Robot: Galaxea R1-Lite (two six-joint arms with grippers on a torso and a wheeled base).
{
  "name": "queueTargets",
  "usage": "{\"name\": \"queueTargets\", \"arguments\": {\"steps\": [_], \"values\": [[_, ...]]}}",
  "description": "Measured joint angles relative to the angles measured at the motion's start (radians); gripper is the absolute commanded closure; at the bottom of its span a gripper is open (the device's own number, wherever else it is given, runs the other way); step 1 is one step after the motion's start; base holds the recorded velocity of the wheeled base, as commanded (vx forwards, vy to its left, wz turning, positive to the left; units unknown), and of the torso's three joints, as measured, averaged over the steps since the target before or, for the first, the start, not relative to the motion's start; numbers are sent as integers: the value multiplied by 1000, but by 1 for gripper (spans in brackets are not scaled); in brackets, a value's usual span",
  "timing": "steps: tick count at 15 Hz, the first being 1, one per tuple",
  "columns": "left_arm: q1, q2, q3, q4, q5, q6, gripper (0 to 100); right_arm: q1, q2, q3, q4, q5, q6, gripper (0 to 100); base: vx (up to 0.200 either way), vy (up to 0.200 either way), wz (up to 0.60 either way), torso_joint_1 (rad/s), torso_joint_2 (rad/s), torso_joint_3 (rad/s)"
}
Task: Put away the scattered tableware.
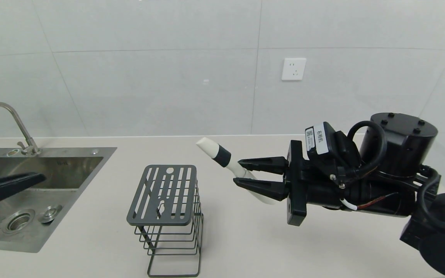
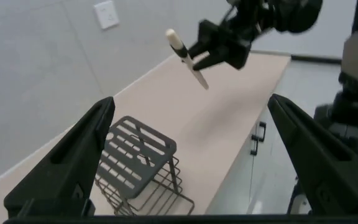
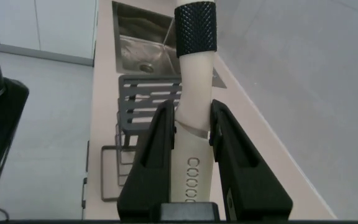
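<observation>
Right claw [image 1: 238, 172] clamped on knife [image 1: 222, 156] at handle-blade joint, right of rack [image 1: 164, 193] | knife light, stiff, smooth; I judge handle safest hold | my left claw [image 2: 191, 109] wide

Steel sink [image 1: 68, 172], curved faucet [image 1: 21, 129], white wall socket [image 1: 294, 69], beige countertop [image 1: 245, 239], tiled wall [image 1: 149, 77]

Bright, even light, faint shadow beneath the rack [image 1: 157, 221]; left wrist view seems slightly blurred.

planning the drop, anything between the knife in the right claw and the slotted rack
Nothing; the head view shows only bare countertop between the knife in the right claw and the rack.
</observation>
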Motion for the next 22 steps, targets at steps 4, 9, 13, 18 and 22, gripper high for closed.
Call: {"name": "queueTargets", "arguments": {"steps": [4,9,13,18,22], "values": [[-19,249,-39,-121,-83,98,0,9,0,-72,-1,0,9,100,0,0,0,0,0,0],[-65,530,-131,-339,-123,71,0,34,3,-104,-28,1,22,100,0,0,0,0,0,0],[-96,742,-161,-740,-173,-35,0,42,16,-139,-38,18,24,100,0,0,0,0,0,0],[-151,904,-163,-1016,-173,-200,0,42,33,-159,-50,20,24,100,0,0,0,0,0,0],[-182,952,-177,-1063,-172,-249,0,42,37,-152,-50,20,24,100,0,0,0,0,0,0]]}}
